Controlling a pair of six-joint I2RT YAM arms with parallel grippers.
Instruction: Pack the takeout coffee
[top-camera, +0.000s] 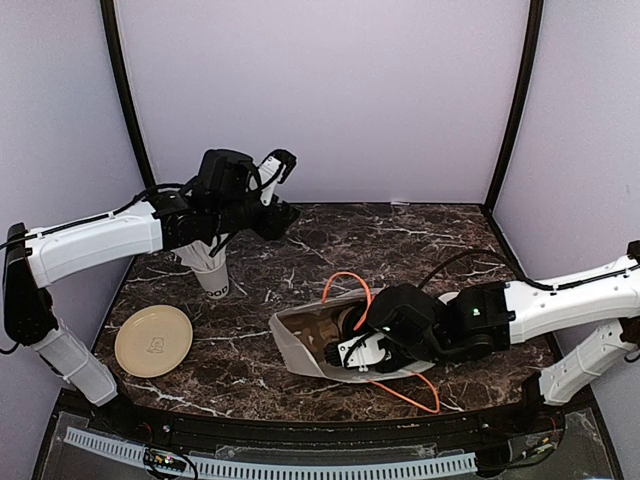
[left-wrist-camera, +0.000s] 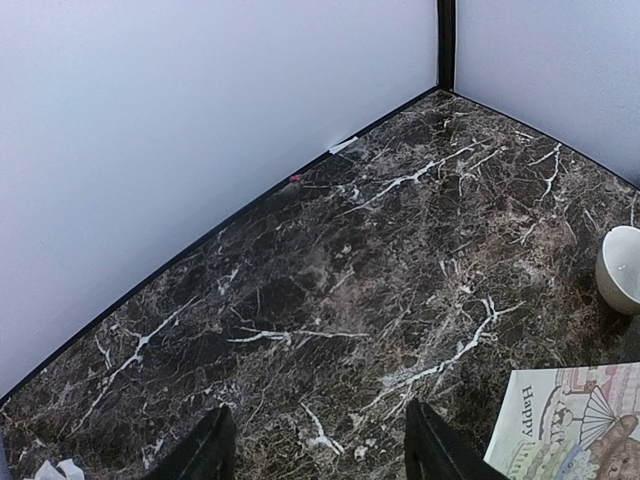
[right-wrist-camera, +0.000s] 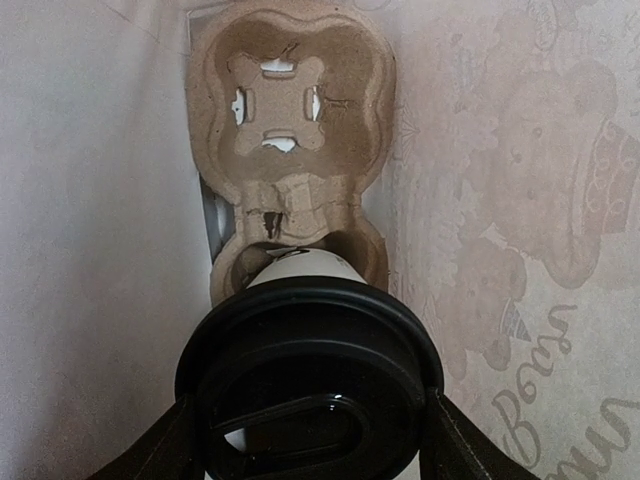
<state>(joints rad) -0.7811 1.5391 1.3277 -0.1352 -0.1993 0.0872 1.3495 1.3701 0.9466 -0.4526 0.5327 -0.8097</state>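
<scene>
Right gripper (right-wrist-camera: 310, 440) clasps small white tapered paper cup (right-wrist-camera: 303, 265), capped by round black plastic lid (right-wrist-camera: 310, 350), apparently seated in brown moulded-pulp carrier (right-wrist-camera: 285, 90) inside printed paper bag (top-camera: 290, 345) lying centre-near; release not yet done. Left gripper (left-wrist-camera: 318, 452) open, empty, far left

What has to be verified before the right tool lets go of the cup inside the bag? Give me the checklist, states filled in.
1. Lid seated on coffee cup: ok.
2. Right tool gripping the cup: ok, fingers hug both sides.
3. Cup base seated in carrier near pocket: cannot tell, base hidden.
4. Far pocket free: ok.
5. Bag open around the tool: ok.
6. Left tool away from the bag: ok, open and empty.
</scene>
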